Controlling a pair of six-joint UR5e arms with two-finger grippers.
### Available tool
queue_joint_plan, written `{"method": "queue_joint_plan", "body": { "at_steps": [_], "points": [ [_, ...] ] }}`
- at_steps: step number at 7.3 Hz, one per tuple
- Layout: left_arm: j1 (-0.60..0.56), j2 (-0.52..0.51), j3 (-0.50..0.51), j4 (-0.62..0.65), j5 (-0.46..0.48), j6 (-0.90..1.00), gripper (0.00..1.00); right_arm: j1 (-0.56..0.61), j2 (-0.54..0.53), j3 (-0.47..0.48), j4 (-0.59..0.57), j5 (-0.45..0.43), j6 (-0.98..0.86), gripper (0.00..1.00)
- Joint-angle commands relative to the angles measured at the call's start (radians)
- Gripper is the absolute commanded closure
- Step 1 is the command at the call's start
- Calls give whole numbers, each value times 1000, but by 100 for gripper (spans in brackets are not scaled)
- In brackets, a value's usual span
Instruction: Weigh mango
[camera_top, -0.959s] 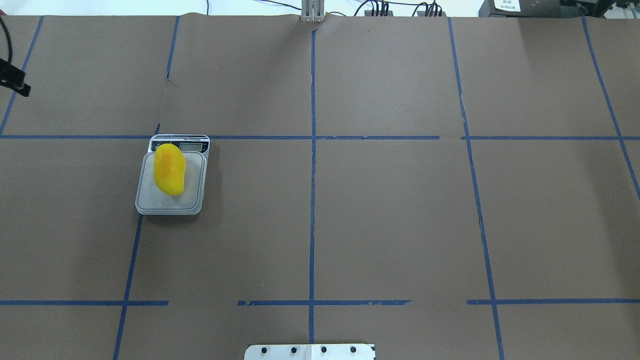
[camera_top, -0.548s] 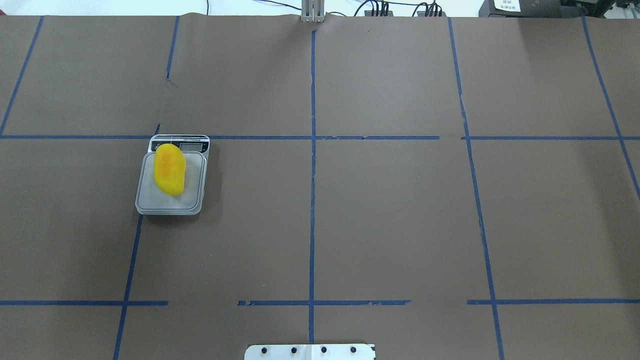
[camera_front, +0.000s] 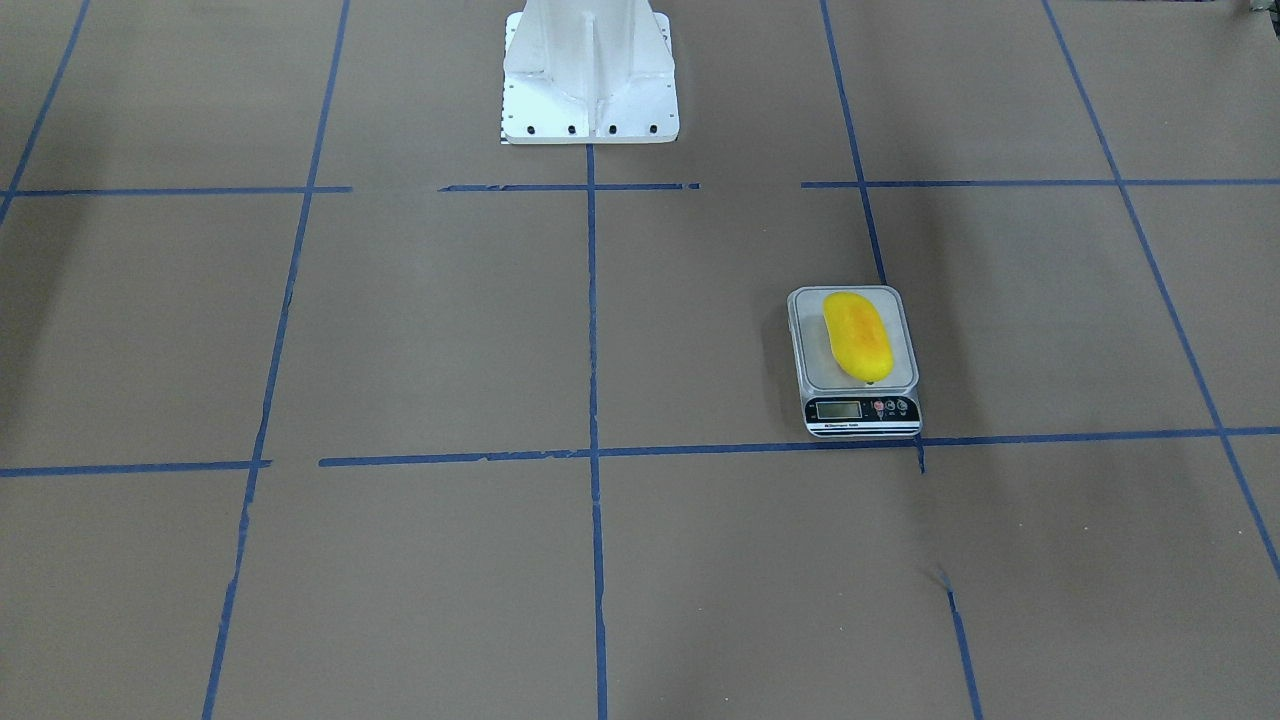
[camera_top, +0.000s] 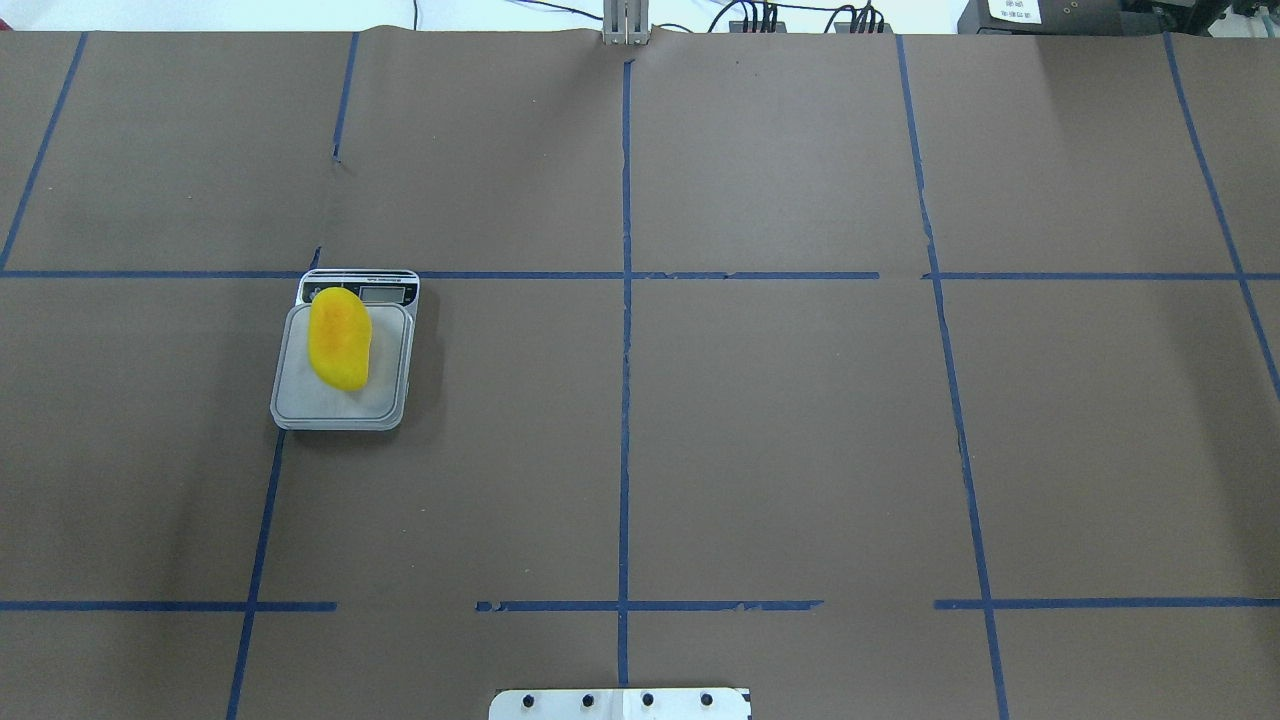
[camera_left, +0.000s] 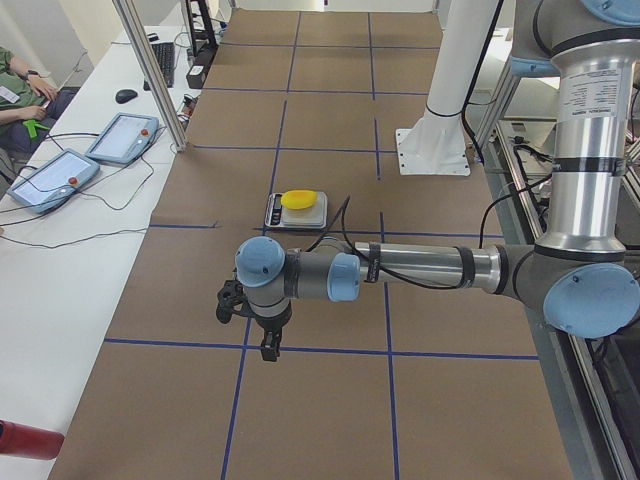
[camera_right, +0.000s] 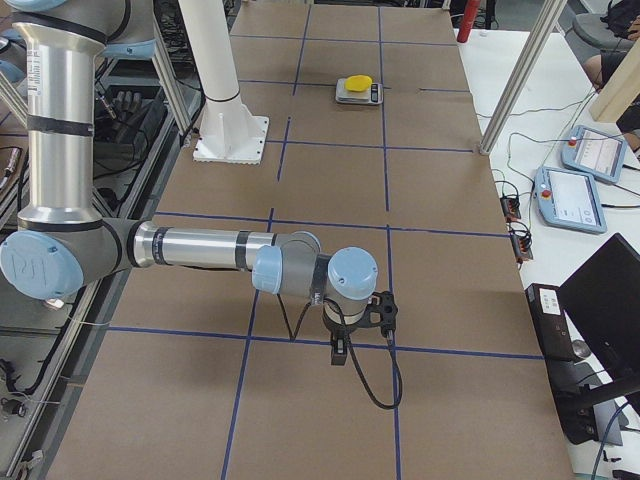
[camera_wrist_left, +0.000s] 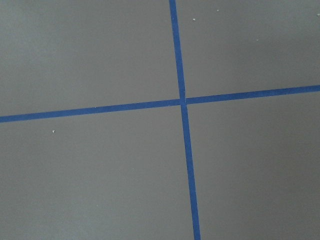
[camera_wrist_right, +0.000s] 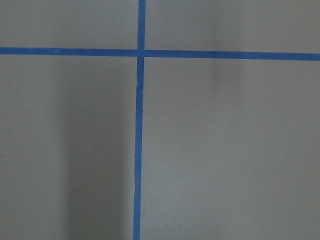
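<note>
Overhead exterior view: mango (camera_top: 339, 338) lies twelve-to-six on the digital kitchen scale (camera_top: 335, 412), nearer the left gripper (camera_left: 267, 350) than the right gripper (camera_right: 338, 355); whether either gripper is wide or narrow cannot be told.

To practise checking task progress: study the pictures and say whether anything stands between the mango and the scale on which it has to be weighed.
Nothing visible does. The mango already lies on top of the scale, with nothing else on or around it.

Robotics lab; teach pendants (camera_left: 122, 137); taped table (camera_top: 800, 420)
</note>
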Motion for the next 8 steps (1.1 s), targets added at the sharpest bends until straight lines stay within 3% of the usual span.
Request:
{"method": "queue_joint_plan", "body": {
  "at_steps": [1,8],
  "points": [
    [-22,11,8,2,-7,-6,0,0,1,0,0,0,0,0],
    [-23,11,11,12,-4,-8,0,0,1,0,0,0,0,0]
  ]
}}
